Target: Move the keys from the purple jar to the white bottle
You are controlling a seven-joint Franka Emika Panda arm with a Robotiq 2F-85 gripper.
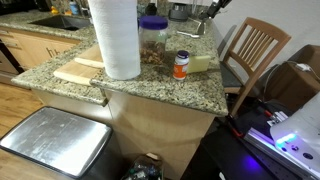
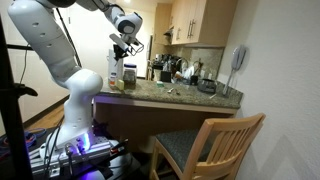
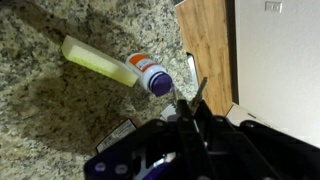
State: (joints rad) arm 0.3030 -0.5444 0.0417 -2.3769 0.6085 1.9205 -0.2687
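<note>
White bottle (image 1: 181, 65), orange-red label, writing too small.

The worktop (image 1: 188, 95) is speckled stone, polished and faintly glossy. At its edge lies a pale wooden board (image 1: 78, 70) beside a matt paper roll (image 1: 115, 40). The purple jar (image 1: 153, 45) is clear plastic, the white bottle (image 1: 181, 66) smooth plastic.
</note>
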